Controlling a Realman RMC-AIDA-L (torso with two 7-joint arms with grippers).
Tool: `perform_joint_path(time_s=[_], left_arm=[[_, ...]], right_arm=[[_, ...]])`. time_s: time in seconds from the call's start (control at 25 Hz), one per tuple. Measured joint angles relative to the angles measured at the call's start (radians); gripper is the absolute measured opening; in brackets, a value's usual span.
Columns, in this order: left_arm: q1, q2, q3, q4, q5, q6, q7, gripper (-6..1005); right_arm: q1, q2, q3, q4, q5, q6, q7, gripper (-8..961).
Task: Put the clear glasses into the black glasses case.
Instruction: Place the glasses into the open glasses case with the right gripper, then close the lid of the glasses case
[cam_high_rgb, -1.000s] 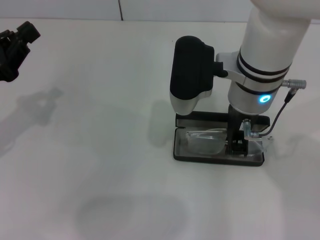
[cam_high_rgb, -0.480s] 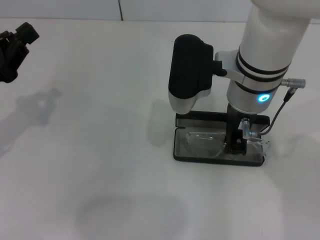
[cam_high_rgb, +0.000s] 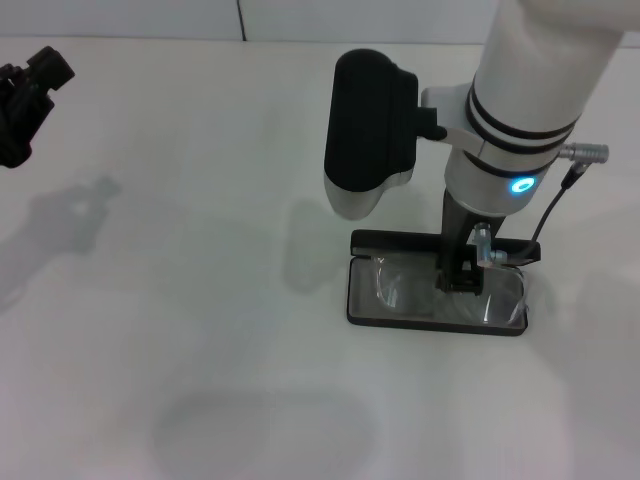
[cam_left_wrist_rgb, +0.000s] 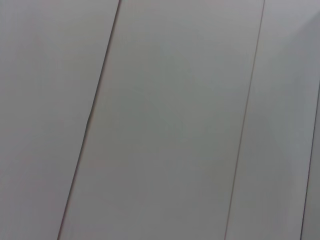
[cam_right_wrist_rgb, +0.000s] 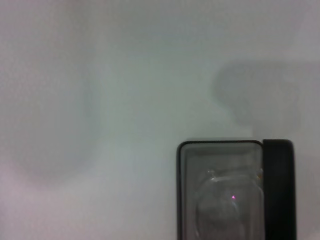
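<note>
The black glasses case (cam_high_rgb: 358, 300) lies open on the white table, right of centre, with its lid edge (cam_high_rgb: 400, 239) toward the back. The clear glasses (cam_high_rgb: 405, 287) lie inside it on the grey lining, spanning most of its length. My right gripper (cam_high_rgb: 462, 283) hangs straight down at the middle of the glasses, nearly closed and holding them. The right wrist view shows one end of the case (cam_right_wrist_rgb: 278, 190) with a clear lens (cam_right_wrist_rgb: 225, 202) inside. My left gripper (cam_high_rgb: 25, 85) is parked at the far left back corner.
The white table (cam_high_rgb: 200, 300) stretches to the left and front of the case. The right arm's black wrist camera housing (cam_high_rgb: 368, 120) hangs above and behind the case. The left wrist view shows only pale wall panels (cam_left_wrist_rgb: 165, 120).
My right arm has risen slightly and shifted left. The glasses have settled flat into the case and no longer stick out past its right end.
</note>
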Motion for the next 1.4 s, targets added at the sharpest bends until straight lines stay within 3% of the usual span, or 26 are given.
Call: perform_joint_path(time_s=[0.28, 0.48, 0.68, 0.88, 1.08, 1.24, 1.36, 1.4], left_arm=[[-0.007, 0.003, 0.003, 0.0, -0.001, 0.002, 0.0, 63], [-0.009, 0.004, 0.007, 0.0, 0.002, 0.005, -0.005, 63], [-0.018, 0.005, 0.051, 0.007, 0.002, 0.007, -0.011, 62], [-0.045, 0.008, 0.149, 0.011, -0.001, 0.009, -0.032, 62], [-0.082, 0.0, 0.301, 0.012, 0.0, 0.009, -0.043, 63], [-0.136, -0.007, 0.455, -0.007, 0.01, -0.013, -0.04, 64], [-0.21, -0.012, 0.562, -0.056, 0.01, -0.078, -0.038, 65], [-0.264, -0.014, 0.63, -0.107, 0.005, -0.144, -0.036, 66]], right_arm=[[-0.088, 0.0, 0.026, -0.191, -0.027, -0.028, 0.012, 147], [-0.202, -0.002, 0.091, -0.365, -0.026, -0.041, -0.004, 146], [-0.4, -0.006, 0.244, -0.616, 0.018, -0.043, -0.064, 146], [-0.641, -0.007, 0.522, -0.798, 0.186, 0.018, -0.188, 146], [-0.806, -0.007, 0.815, -0.719, 0.493, 0.148, -0.353, 145], [-0.84, -0.01, 0.978, -0.507, 0.675, 0.166, -0.469, 145], [-0.851, -0.01, 1.1, -0.356, 0.709, 0.16, -0.514, 145], [-0.851, -0.01, 1.13, -0.319, 0.717, 0.156, -0.525, 145]])
